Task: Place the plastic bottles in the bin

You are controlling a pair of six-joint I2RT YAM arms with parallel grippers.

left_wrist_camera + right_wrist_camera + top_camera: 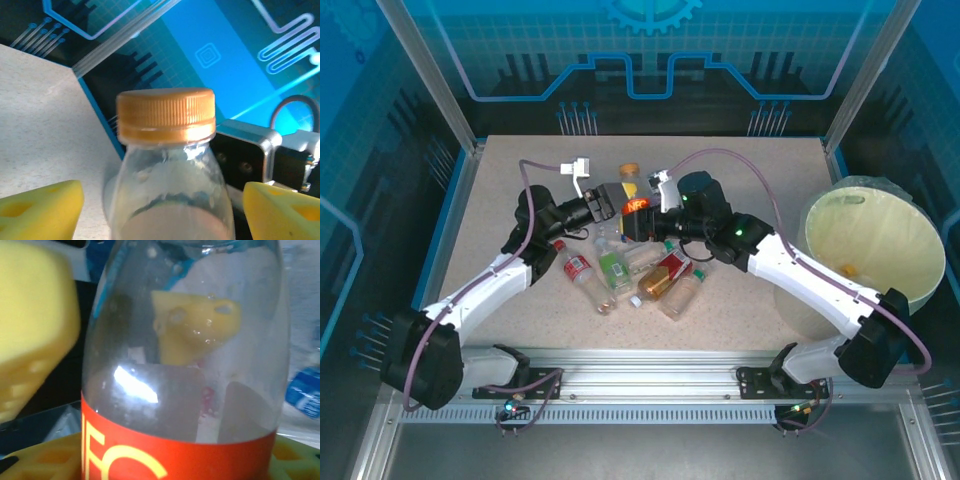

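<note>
plastic bottle point(636, 205) — long axis near-far, cap point(629, 171) far

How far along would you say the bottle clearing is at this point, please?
Done: little that can be confirmed. The bin shows one small orange speck inside, too small to name. In hand: the orange-capped bottle sits between both pincers, with the right pincer shut on it and the left pincer open around its neck. Left: that bottle, and the pile of bottles lying on the table.
</note>
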